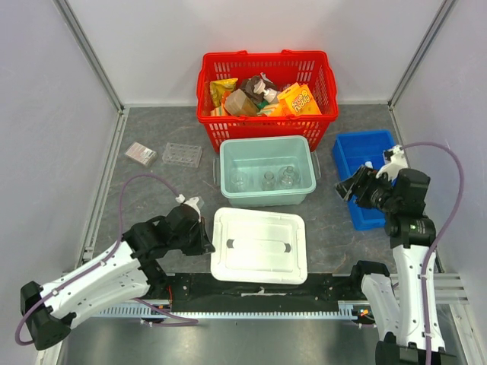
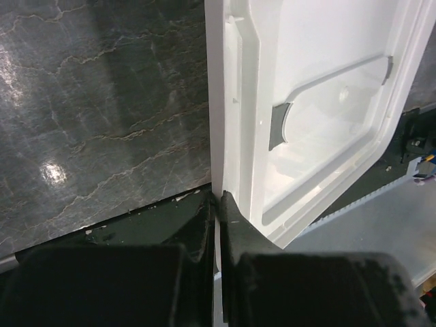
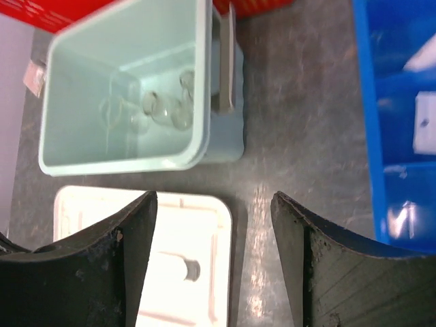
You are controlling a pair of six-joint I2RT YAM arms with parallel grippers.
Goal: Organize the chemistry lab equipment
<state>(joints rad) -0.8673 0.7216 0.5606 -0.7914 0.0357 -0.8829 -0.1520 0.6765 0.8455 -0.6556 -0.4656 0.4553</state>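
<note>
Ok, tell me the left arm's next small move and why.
Probably lift the white lid slightly off the table: the left gripper is shut on its edge, and that edge is held up in front of the open bin holding three flasks.

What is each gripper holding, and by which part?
The left gripper is shut on the lid, pinching the rim of its left edge. The right gripper is open and holds nothing.
</note>
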